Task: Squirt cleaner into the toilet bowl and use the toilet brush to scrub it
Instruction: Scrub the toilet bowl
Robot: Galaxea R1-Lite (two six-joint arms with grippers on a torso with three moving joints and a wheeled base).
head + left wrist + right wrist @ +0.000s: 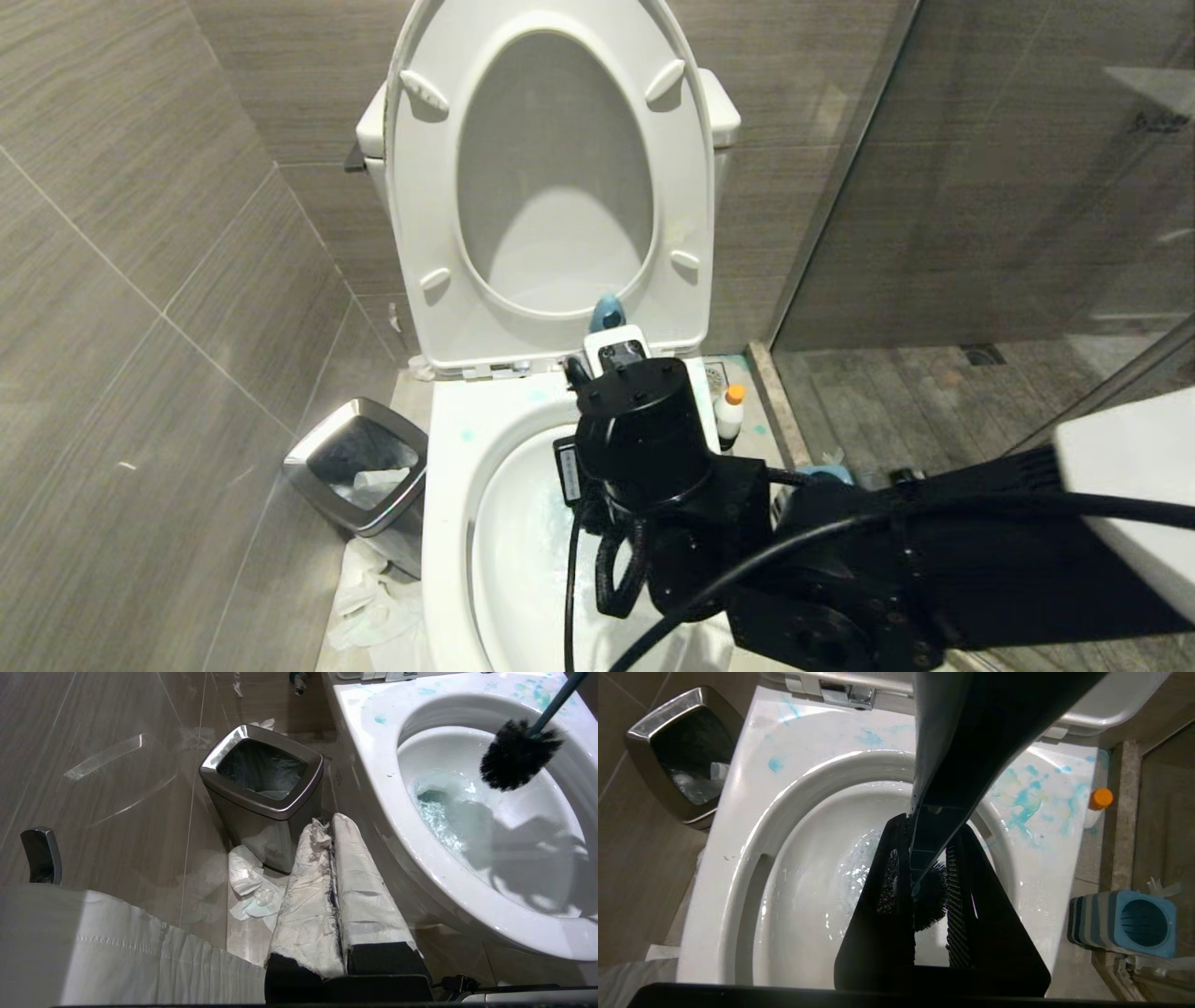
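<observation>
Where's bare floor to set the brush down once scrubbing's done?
Crowded left of the toilet: bin and crumpled paper. On the right, bare tile between the cleaner and the holder, and inside the shower. The right gripper holds the brush.

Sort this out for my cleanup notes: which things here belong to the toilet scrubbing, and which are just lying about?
Job: white ceramic toilet bowl; slate-blue-handled black-bristle toilet brush in the right gripper; orange-capped white cleaner bottle.
Lying about: steel-rimmed waste bin; crumpled white paper; blue-grey ribbed brush holder.
</observation>
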